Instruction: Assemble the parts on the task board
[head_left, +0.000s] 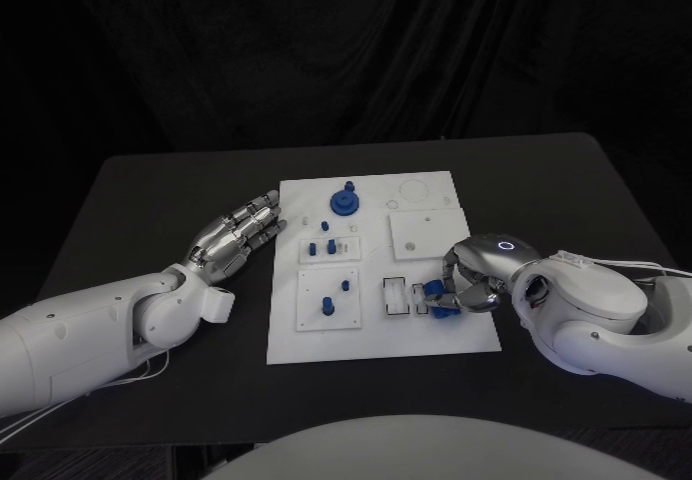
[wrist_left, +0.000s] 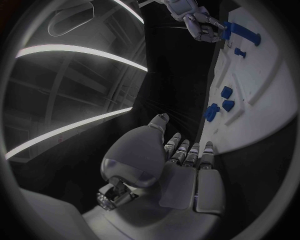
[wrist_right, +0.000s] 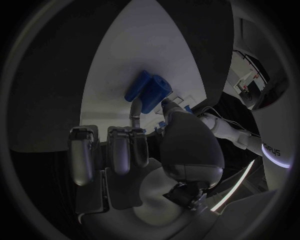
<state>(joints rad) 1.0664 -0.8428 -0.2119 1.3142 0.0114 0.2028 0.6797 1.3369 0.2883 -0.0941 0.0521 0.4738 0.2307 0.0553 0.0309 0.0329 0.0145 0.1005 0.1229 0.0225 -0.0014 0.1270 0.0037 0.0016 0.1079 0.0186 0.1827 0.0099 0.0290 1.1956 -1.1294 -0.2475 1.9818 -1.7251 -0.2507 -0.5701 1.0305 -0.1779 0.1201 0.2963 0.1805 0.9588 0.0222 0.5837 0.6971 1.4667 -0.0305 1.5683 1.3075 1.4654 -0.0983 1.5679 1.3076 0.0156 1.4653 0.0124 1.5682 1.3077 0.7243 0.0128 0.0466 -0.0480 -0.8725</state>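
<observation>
Pinching a blue part (head_left: 444, 312) in our right hand (head_left: 473, 280), fingers (wrist_right: 134, 112) clamped on it, we hold it at the task board's (head_left: 462, 335) near right area, just beside the slotted recess (head_left: 395, 298) toward the board's centre. Our left hand (head_left: 235, 235) hovers, fingers apart, at the board's left edge above the table (head_left: 144, 190), well away.

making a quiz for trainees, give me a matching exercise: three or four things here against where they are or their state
Things:
1. left hand
2. right hand
3. round part
4. board

Places or states:
A. pinches a blue part at the board's right edge
B. white, in the middle of the table
C. open above the table, beside the board
D. stands near the board's far edge

Pairs: 1-C, 2-A, 3-D, 4-B
</observation>
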